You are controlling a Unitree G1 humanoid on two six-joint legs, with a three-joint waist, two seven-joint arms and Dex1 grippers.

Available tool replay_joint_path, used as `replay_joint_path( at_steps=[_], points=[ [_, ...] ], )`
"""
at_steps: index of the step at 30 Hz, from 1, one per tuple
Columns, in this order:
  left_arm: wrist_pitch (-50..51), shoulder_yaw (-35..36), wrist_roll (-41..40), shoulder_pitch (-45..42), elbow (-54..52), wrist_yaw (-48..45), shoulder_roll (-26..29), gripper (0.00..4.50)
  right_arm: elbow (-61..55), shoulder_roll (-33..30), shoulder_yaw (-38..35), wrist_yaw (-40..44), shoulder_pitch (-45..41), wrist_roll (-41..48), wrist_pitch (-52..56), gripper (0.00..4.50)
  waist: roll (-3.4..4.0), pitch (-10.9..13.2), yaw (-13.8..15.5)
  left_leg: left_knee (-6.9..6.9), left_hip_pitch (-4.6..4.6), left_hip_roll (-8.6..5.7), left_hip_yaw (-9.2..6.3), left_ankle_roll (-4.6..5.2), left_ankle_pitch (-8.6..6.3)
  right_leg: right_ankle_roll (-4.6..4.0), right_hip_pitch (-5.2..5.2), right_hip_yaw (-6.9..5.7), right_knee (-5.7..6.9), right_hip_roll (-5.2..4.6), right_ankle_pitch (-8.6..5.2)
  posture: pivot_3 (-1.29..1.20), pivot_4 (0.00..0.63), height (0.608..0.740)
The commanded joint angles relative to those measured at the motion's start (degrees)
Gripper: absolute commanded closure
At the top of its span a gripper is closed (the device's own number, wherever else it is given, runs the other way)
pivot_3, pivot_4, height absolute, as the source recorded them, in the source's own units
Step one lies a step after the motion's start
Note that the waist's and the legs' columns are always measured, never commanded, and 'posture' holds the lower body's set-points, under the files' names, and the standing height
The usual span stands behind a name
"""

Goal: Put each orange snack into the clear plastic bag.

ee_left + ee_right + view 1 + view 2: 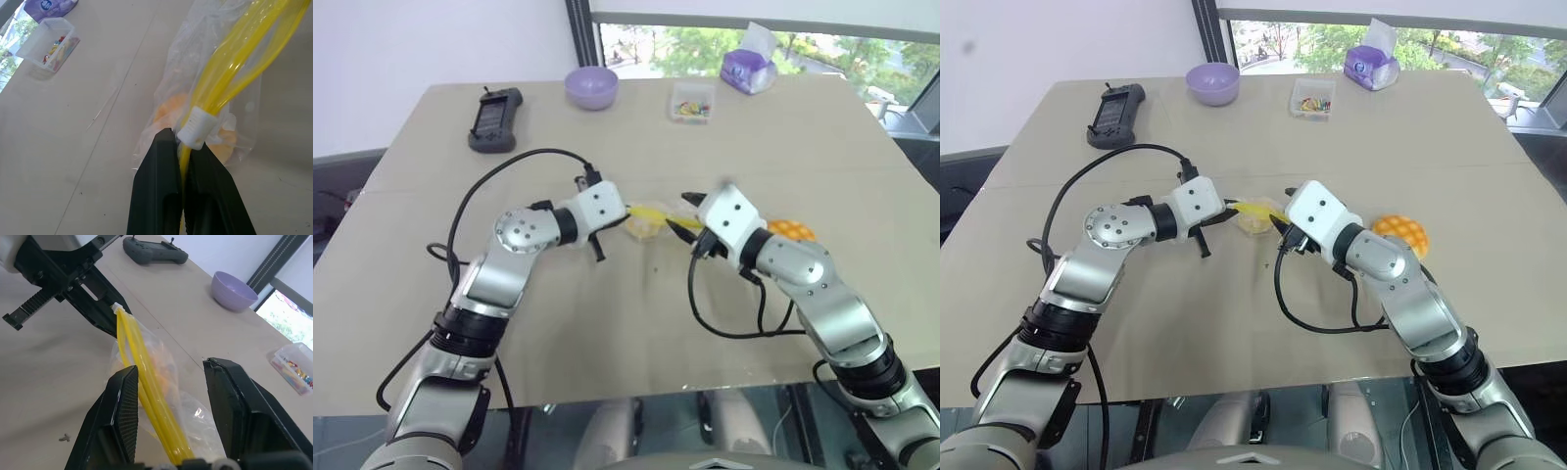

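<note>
Pinching clear plastic zip bag (205, 98) by its yellow seal with left end effector (598, 238); right end effector (171, 416) standing open around the seal; risking, seemingly, spilling the small bun inside, leaving the grid-topped orange bun (1401, 233) beside the bag.

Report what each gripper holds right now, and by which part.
The left gripper pinches the clear plastic bag by its yellow seal strip, at the slider end. The right gripper stands open around the strip, holding nothing.
</note>
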Motion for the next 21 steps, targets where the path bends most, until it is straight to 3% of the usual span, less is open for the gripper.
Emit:
replay_joint_path(
  at_steps=[1,12,17,21],
  points=[
    [-0.3,0.6,-0.2,-1.2,-1.2,0.0,0.1,4.5,0.1,-0.4,0.4,0.6,-1.8,-1.9,-2.1,2.19,0.0,0.0,0.0,0.0,0.0,0.0,0.0,0.0,0.0,0.0,0.0,0.0,0.0,0.0,0.0,0.0,0.15,0.74],
    [-1.1,0.1,-0.3,-0.6,-2.4,0.1,-0.2,4.5,5.1,1.3,0.3,0.2,-3.3,-5.3,-2.5,2.19,0.0,0.0,0.0,0.0,-0.01,0.0,0.0,-0.02,0.01,0.0,0.0,0.0,0.0,0.0,0.0,0.0,0.15,0.74],
    [-3.8,-0.8,0.4,0.2,-3.0,0.0,-0.2,4.5,7.1,9.3,-6.0,-4.6,-2.9,-1.6,3.5,2.19,-0.01,0.0,-0.1,-0.01,-0.01,0.02,0.01,-0.05,0.03,0.0,-0.03,0.02,0.01,0.0,0.0,0.0,0.15,0.74],
    [-5.3,-1.2,0.5,0.2,-2.5,0.1,-0.5,4.5,9.3,7.6,-4.6,-5.0,-2.7,-4.6,3.7,2.19,-0.01,0.0,0.1,-0.02,-0.03,-0.02,0.0,-0.06,0.03,0.0,-0.04,0.02,0.0,-0.04,0.0,0.0,0.15,0.74]
  ],
)
